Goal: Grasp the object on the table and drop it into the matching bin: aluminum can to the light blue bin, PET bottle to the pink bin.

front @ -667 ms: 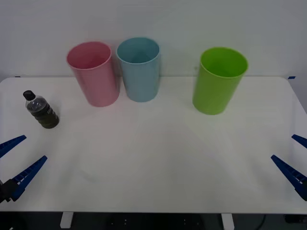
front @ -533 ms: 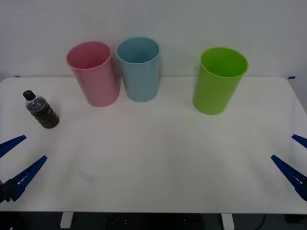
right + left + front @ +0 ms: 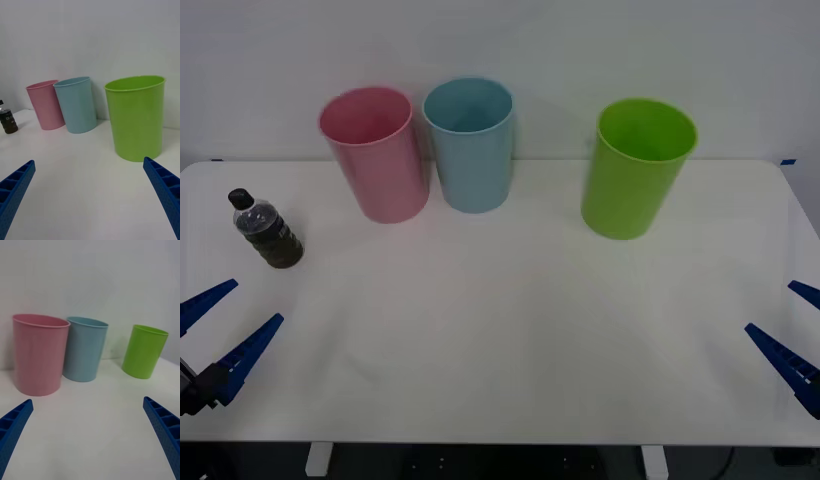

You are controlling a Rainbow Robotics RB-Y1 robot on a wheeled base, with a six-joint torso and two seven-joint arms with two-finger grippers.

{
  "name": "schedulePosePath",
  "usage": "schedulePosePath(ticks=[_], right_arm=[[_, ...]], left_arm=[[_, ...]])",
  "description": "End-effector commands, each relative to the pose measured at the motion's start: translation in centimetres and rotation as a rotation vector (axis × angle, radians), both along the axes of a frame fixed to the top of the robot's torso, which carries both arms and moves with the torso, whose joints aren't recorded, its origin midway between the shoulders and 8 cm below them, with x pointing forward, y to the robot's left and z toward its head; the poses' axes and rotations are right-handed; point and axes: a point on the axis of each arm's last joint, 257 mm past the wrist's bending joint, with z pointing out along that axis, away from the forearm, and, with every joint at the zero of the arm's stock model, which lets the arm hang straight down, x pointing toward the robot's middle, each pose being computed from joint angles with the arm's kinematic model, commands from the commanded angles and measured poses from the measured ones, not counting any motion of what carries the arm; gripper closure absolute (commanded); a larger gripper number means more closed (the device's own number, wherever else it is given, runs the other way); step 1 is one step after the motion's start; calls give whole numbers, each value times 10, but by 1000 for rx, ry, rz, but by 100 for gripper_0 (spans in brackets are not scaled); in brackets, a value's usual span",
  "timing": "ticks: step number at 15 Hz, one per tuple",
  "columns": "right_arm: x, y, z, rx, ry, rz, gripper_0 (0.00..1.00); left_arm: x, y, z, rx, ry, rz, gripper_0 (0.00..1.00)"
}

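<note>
Since the earlier frames your left claw (image 3: 228, 328) has shifted a little: its blue fingers (image 3: 252, 350) sit slightly farther in over the near left corner of the surface (image 3: 510, 340), while everything else lies as it did. You can read that as the start of the reach, nothing more; the grasp is not yet begun.

Going left to right: the bottle (image 3: 268, 231) stands on the surface at the far left, cap tilted a touch away from the bins, just beyond the left claw and apart from it. Nothing touches it. The pink bin (image 3: 376, 155) comes next, near the back wall, with the blue bin (image 3: 471, 146) right beside it, so close you cannot tell whether they touch. The green bin (image 3: 636, 170) stands well apart to the right. Your right claw (image 3: 798, 335) waits at the near right edge.

Both claws are spread wide and empty. In the left wrist view the fingers sit at the two corners with bare surface between them and the pink bin ahead; the right wrist view shows the same wide spread, facing the green bin.

The bottle belongs in the pink bin, the nearest one to it, so the left claw looks the natural one for the job. It needs to go forward and straddle the bottle's body before you close.
</note>
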Motion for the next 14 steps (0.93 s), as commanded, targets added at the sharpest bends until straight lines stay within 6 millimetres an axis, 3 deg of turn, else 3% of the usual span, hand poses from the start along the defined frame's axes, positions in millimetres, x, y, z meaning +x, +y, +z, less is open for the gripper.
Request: schedulePosePath(ticks=[1, 9, 14], right_arm=[[0, 0, 0, 0, 0, 0, 0], [0, 0, 0, 0, 0, 0, 0], [0, 0, 0, 0, 0, 0, 0]], left_arm=[[13, 12, -11, 24, 21, 77, 0], [43, 58, -61, 23, 132, 287, 0], [48, 87, -73, 13, 165, 414, 0]])
